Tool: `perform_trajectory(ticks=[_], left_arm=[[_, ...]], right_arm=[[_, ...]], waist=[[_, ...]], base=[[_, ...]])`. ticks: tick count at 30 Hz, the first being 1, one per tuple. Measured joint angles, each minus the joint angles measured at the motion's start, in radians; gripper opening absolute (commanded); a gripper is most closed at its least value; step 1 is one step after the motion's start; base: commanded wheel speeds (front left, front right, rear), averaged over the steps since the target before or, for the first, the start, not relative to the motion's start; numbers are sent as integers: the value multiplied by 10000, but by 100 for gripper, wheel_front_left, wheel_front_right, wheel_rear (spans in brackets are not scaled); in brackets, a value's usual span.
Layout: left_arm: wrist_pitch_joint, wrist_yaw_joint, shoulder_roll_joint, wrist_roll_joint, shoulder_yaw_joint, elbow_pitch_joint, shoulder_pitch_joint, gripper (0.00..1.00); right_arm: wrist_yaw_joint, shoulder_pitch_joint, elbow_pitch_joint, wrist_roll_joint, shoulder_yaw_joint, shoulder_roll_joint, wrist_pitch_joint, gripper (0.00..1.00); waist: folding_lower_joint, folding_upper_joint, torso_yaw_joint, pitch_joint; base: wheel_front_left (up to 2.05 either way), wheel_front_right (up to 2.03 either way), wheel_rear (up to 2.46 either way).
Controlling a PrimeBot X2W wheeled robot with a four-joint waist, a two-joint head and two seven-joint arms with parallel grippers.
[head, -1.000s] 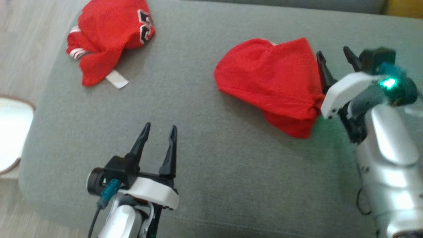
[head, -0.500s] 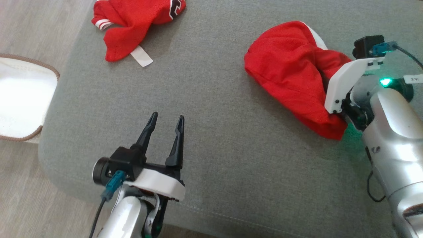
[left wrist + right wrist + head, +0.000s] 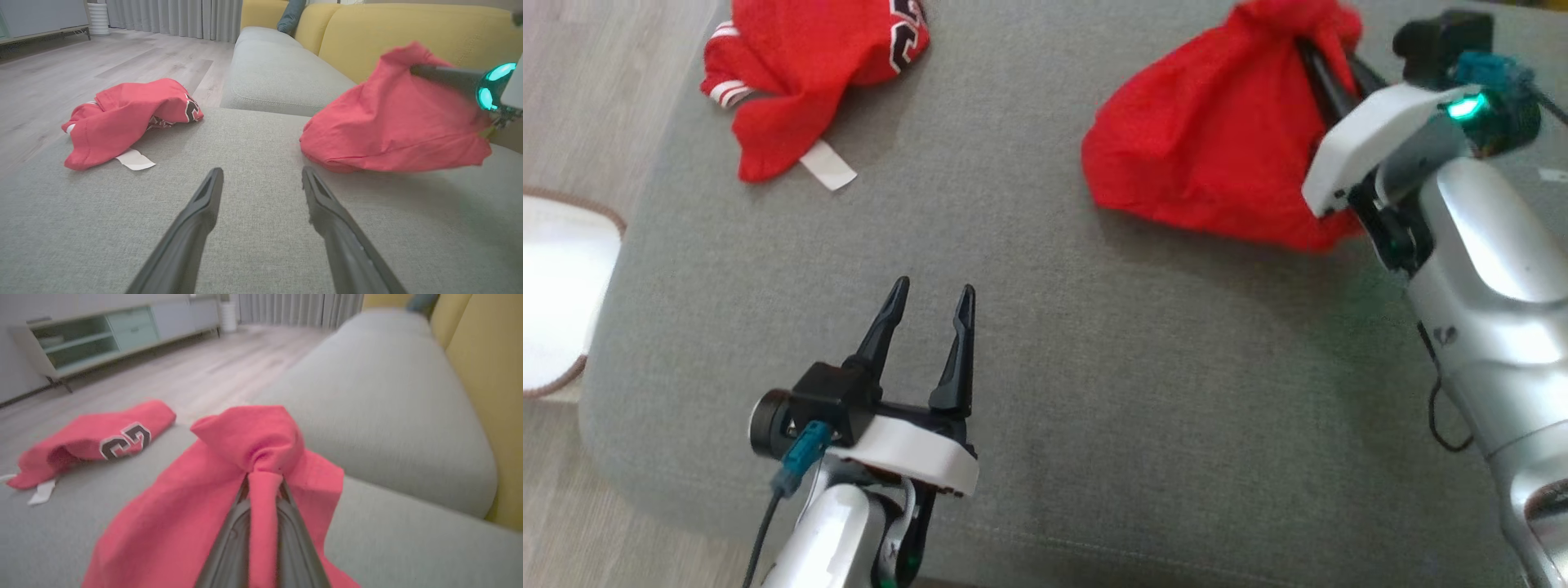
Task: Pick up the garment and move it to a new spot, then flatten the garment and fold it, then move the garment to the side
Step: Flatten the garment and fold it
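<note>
Right gripper, closed on a bunched fold of the plain red garment, holds it above the far right of the grey seat cushion. The hem hangs mostly clear of the cushion, likely ready for carrying elsewhere. Left gripper, jaws apart and empty, hovers over the cushion's near edge. A numbered red jersey lies at its far left. Off the cushion's left edge, a brown-rimmed pale object: contents unreadable.

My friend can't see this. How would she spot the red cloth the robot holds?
Find the grey fabric sofa cushion. At its right, the right gripper pinches a plain red cloth garment into a peak. The other red garment has black numbers and a white tag.
</note>
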Motion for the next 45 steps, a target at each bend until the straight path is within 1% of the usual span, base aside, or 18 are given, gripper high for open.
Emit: perform_trajectory(ticks=[5,6,10,14,18,21,26,27,28,29,34,39,43,45], left_arm=[[0,0,-2,15,150,6,19,100],[0,0,-2,15,150,6,19,100],[0,-4,0,113,278,6,47,100],[0,-6,0,125,337,-4,90,100],[0,-61,0,203,487,-12,296,100],[0,-86,6,293,594,-15,342,100],[0,-94,0,291,606,-29,367,100],[0,-96,0,291,610,-29,372,100],[0,-100,0,291,616,-27,380,100],[0,-104,0,291,619,-27,394,100],[0,-155,0,291,617,2,448,100],[0,-171,0,291,604,29,556,100],[0,-178,2,291,566,84,835,100],[0,-180,2,291,527,119,862,100]], right_arm=[[0,300,-957,-268,541,31,-1149,0],[0,300,-957,-268,541,31,-1149,0],[0,1674,-1628,-945,869,61,-1770,0],[0,3573,-2021,-1770,1068,130,-1960,0],[0,5090,-2255,-2339,1062,399,-2048,0],[0,5702,-2493,-2811,922,621,-2094,0],[0,6436,-2894,-3710,570,786,-2188,0],[0,6604,-2945,-3858,523,802,-2213,21],[0,6784,-3003,-3977,464,813,-2213,45],[0,6966,-3072,-4069,414,828,-2222,100],[0,7684,-3639,-4146,90,1028,-2385,100],[0,8289,-4698,-3927,-324,1070,-2403,100],[0,8842,-5877,-3367,-1206,1131,-2393,100],[0,8870,-6358,-3298,-1799,1131,-2142,100]], waist=[[0,0,-302,-242],[0,0,-302,-242],[0,0,-541,-423],[0,0,-775,-562],[-1,0,-1024,-659],[0,0,-1220,-717],[0,0,-1490,-814],[-1,0,-1540,-835],[-1,0,-1588,-862],[-1,0,-1631,-892],[-1,0,-1827,-1089],[-1,0,-1977,-1371],[-1,0,-2016,-1584],[-1,0,-1981,-1649]], base=[[0,0,0],[0,0,0],[0,0,0],[0,0,0],[0,0,0],[0,0,0],[0,0,0],[0,0,0],[0,0,0],[0,0,0],[0,0,0],[0,0,0],[0,0,0],[0,0,0]])
